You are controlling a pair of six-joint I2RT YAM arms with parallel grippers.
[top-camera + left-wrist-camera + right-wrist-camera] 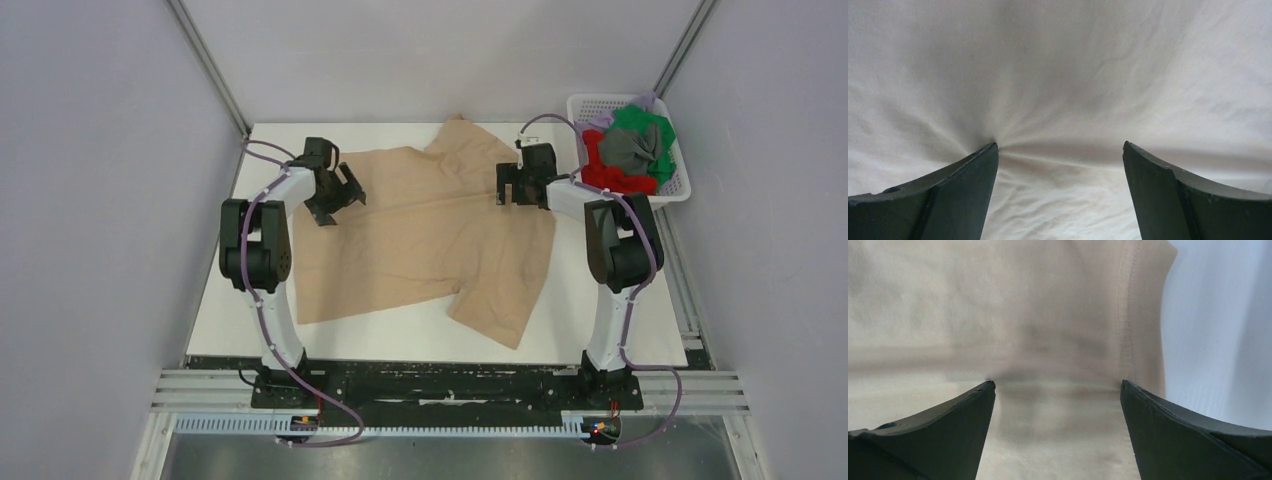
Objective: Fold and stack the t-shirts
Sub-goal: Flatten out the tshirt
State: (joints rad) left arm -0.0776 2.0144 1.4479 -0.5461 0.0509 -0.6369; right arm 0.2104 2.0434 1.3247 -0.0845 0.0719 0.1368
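Observation:
A beige t-shirt (420,230) lies spread on the white table (620,330), one sleeve pointing to the near right. My left gripper (338,205) is open, its tips pressed down on the shirt's left part; the cloth (1063,90) puckers at the left fingertip (983,165). My right gripper (510,190) is open and rests on the shirt's right part, near a stitched hem (1128,315); the cloth (1048,330) fills the space between its fingers. Red (610,175), green (645,125), grey (632,148) and lavender (600,120) t-shirts lie bundled in the basket.
A white mesh basket (678,190) stands at the table's far right corner. Grey walls close in on the left, back and right. A metal rail (450,390) with the arm bases runs along the near edge.

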